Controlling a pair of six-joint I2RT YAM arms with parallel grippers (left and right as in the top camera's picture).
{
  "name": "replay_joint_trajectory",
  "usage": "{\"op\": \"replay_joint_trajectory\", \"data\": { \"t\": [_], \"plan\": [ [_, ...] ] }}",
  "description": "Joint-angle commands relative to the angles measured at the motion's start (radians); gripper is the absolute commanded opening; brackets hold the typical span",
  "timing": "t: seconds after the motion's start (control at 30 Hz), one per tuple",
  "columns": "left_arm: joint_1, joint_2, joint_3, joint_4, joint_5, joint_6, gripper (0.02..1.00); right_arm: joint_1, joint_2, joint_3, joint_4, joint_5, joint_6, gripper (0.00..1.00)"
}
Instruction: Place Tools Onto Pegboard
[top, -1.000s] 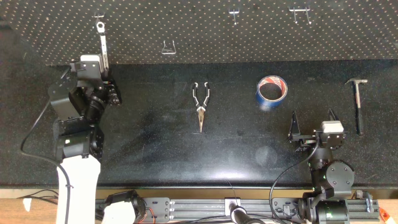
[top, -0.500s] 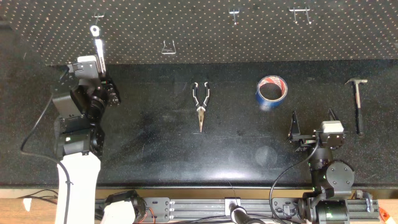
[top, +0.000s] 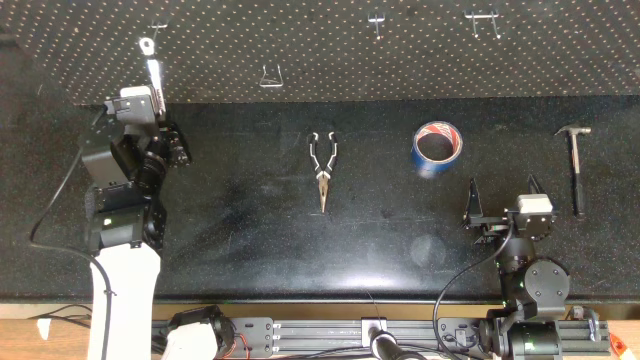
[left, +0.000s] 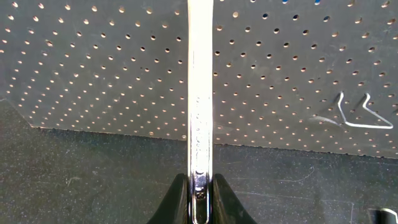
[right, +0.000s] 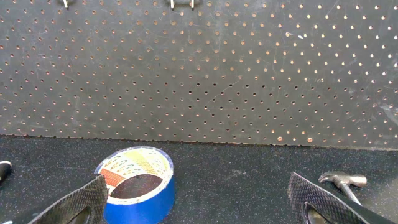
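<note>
Pegboard (top: 320, 50) backs the dark worktop (top: 250, 220) along its far edge. The left gripper (left: 199, 202) sits at the board's foot on the left, its fingers clenched on the shaft of a wrench (top: 152, 65) that stands upright against the holes. The wrench's upper end runs out of the left wrist view, and whether its ring touches any hook is unclear. The right gripper (top: 503, 195) hangs released near its own base, holding nothing. The hammer (top: 575, 165) lies at far right, its handle partly hidden behind a finger in the right wrist view. Pliers (top: 322, 165) lie mid-table, with the tape roll (top: 437, 147) to their right. A bent wire hook (top: 270, 76) hangs right of the wrench.
</note>
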Motion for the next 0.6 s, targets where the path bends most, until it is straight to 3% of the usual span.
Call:
{"op": "replay_joint_trajectory", "data": {
  "t": [0.03,0.6],
  "plan": [
    [0.001,0.008,0.040,0.011,-0.018,-0.009,0.025,0.008,-0.007,-0.005,-0.002,0.002,-0.014,0.941],
    [0.002,0.062,0.040,0.040,-0.023,-0.009,0.029,0.008,-0.007,-0.005,-0.002,0.002,-0.014,0.941]
  ]
}}
